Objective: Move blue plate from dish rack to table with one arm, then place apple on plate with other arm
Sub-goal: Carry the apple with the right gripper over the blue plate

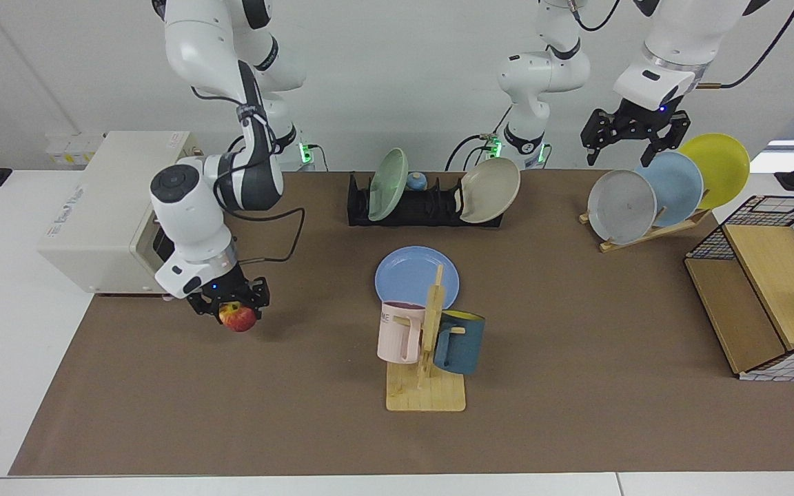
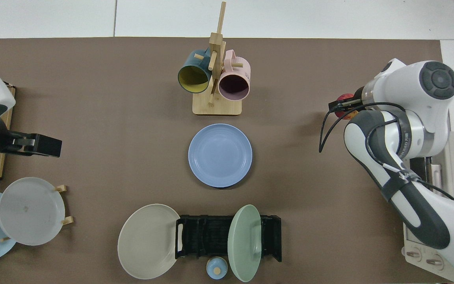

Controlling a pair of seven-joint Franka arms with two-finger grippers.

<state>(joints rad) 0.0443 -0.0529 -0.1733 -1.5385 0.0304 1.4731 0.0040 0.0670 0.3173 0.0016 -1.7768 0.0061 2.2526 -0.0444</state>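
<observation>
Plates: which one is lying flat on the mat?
The periwinkle-blue plate beside the mug tree. Every other plate leans in the black dish rack or the wooden stand.

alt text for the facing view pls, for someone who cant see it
The right end effector holds the apple just above the table, while the blue plate lies flat behind a mug stand. The left end effector hangs open above a wooden plate stand.
</observation>
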